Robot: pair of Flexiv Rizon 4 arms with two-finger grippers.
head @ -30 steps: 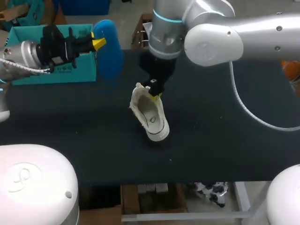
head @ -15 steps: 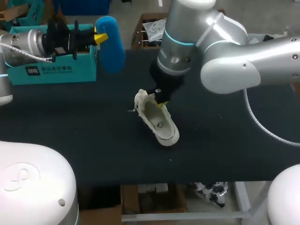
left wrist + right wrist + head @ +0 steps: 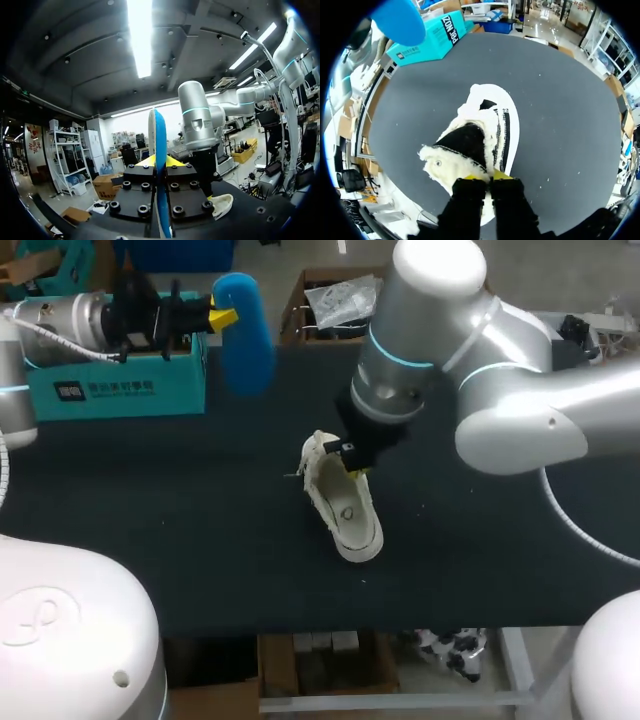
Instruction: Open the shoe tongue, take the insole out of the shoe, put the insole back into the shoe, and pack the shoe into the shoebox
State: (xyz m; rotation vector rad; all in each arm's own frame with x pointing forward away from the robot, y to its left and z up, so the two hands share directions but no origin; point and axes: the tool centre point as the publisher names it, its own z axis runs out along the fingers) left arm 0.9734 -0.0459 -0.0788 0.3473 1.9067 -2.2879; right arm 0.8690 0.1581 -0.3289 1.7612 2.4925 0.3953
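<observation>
Two grippers on the go here, so what's around them, and is anything in the way? (OP)

Reply: lol, not much clutter. A teal shoebox (image 3: pixel 110 370) sits at the far left corner of the table (image 3: pixel 200 560). The left gripper (image 3: pixel 222 317) hangs above the box's right end. Its fingers are clamped flat on a blue insole (image 3: pixel 246 332), held on edge in the air, well off the table. In the left wrist view that insole cuts straight up the middle and hides a strip of what's behind it. The white shoe (image 3: pixel 342 502) lies about mid-table, heel toward the near edge. The right gripper (image 3: pixel 352 462) has its yellow tips pinched almost together on the fleecy rim of the shoe's opening. From above, the right arm (image 3: pixel 470 390) blocks the patch of table behind the shoe.

OP: anything different from a second ago?

Reply: yeah. The shoe and the right gripper have slid a bit toward the right and near edges, and the arm swung over with them. The insole drifted slightly right and toward the far edge. The shoebox stayed put.

OP: and the surface?

Reply: plain black tabletop with a few pale specks near the shoe.
</observation>
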